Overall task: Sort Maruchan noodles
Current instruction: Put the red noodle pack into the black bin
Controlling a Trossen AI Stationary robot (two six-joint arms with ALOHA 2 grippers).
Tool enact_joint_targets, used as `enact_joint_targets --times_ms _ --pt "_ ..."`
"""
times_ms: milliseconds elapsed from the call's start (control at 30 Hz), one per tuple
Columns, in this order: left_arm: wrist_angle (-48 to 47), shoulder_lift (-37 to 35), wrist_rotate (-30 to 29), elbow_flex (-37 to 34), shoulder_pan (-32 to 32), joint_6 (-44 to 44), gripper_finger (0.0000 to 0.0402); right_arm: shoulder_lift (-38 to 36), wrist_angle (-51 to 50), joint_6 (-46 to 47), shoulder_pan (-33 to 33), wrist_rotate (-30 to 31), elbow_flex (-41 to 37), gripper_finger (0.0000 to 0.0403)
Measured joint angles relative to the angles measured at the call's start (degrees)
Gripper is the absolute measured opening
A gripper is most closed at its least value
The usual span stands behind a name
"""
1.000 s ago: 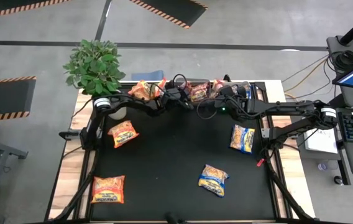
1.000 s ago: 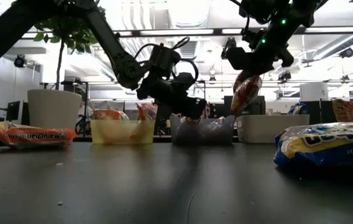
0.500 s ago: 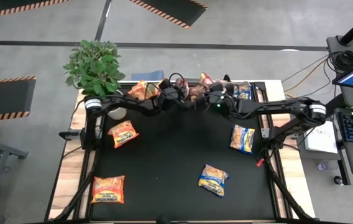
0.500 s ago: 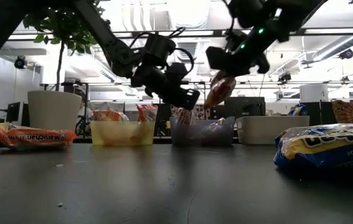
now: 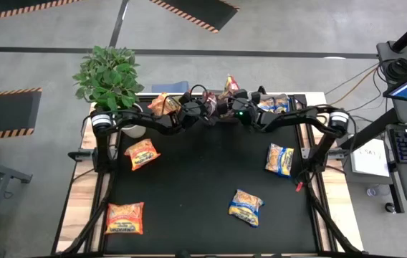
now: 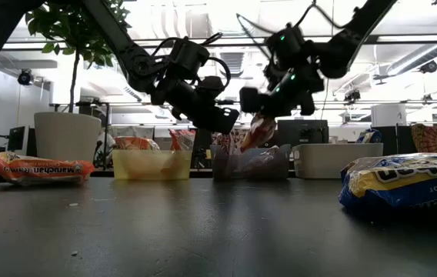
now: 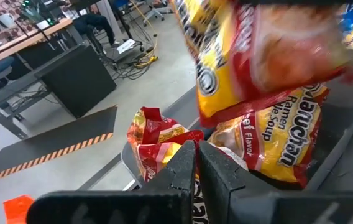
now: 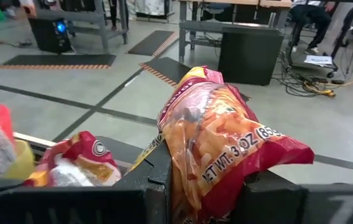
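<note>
Maruchan noodles are spread around: one red-pink packet (image 8: pixel 226 143) is clamped in the right gripper (image 6: pixel 261 115), hung right over the dark middle bin (image 6: pixel 251 163) at the table's far edge. The left gripper (image 6: pixel 222 119) is pinched shut with nothing in it, just beside, above that same bin, so the two are crowded close. More red packets (image 7: pixel 270 143) are already piled inside. Loose on the black mat (image 5: pixel 203 179) are two orange packets (image 5: pixel 142 153) and two blue-and-yellow packets (image 5: pixel 279 159). A yellowish bin (image 6: pixel 151 162) and a pale bin (image 6: pixel 328 159) are set either side, with a potted plant (image 5: pixel 107 76) at the left corner.
</note>
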Motion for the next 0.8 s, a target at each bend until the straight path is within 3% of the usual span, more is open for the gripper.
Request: enact_joint_targets --times_ms 400,567,800 --pt "-0.23 -0.48 1.9 -0.33 0.04 -1.42 0.0 9.32 -3.74 0.01 -1.1 -0.2 8.23 0.0073" --pt "-0.39 -0.48 1.9 -0.37 0.09 -1.77 0.0 11.76 -9.46 0.03 -1.07 -1.03 12.37 0.0116" --pt "-1.52 -0.78 1.79 -0.85 0.07 -2.85 0.0 11.48 -16.33 1.57 -0.8 -7.2 14.85 0.0181"
